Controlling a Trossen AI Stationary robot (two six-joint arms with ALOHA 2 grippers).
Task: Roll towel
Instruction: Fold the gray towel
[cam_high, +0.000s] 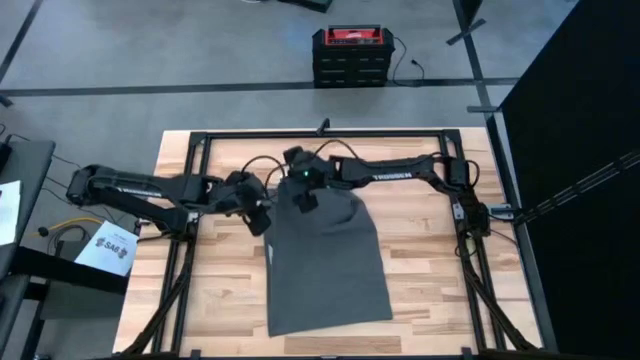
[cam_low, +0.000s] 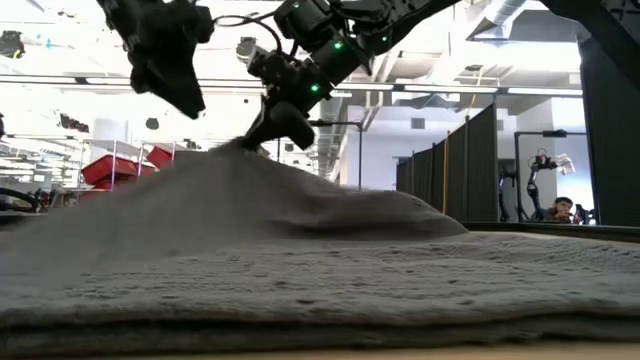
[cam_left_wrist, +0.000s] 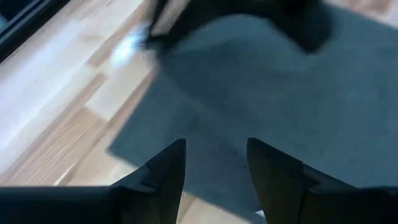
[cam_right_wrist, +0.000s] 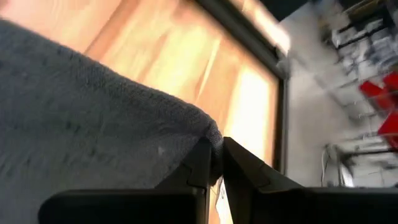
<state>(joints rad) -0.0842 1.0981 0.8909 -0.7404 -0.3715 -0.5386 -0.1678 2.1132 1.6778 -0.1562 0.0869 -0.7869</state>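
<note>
Low view: towel (cam_low: 300, 270) fills the whole lower frame as a grey ridge, peaked at upper centre-left where the right gripper (cam_low: 272, 125) has it pulled up off the table. The lift shows most clearly here; from above the cloth's top end looks rumpled. Left gripper (cam_low: 170, 60) hangs at upper left, above the cloth and apart from it. Far right, behind dark partitions, a seated person (cam_low: 563, 209).

High view: towel (cam_high: 325, 265) lies lower centre on the table (cam_high: 425, 270), long axis running up and down the frame, near edge toward the bottom, narrowing at the top. Right gripper (cam_high: 303, 195) sits on the top end, arm reaching in from the right. Left gripper (cam_high: 255, 212) is just beside the towel's upper-left corner, arm reaching in from the left. Beyond the table, top centre, a red-and-black case (cam_high: 352, 55) on the floor; left of the table, a white sheet (cam_high: 110, 248).

Right wrist view: fingers (cam_right_wrist: 198, 165) nearly closed, clamped on a fold of the towel (cam_right_wrist: 93, 137) edge, cloth between the tips. Bare wood beyond.

Left wrist view: fingers (cam_left_wrist: 169, 171) spread apart, empty, above the towel (cam_left_wrist: 261, 99) corner, not touching it. The other arm shows as a dark blur at the frame top.
</note>
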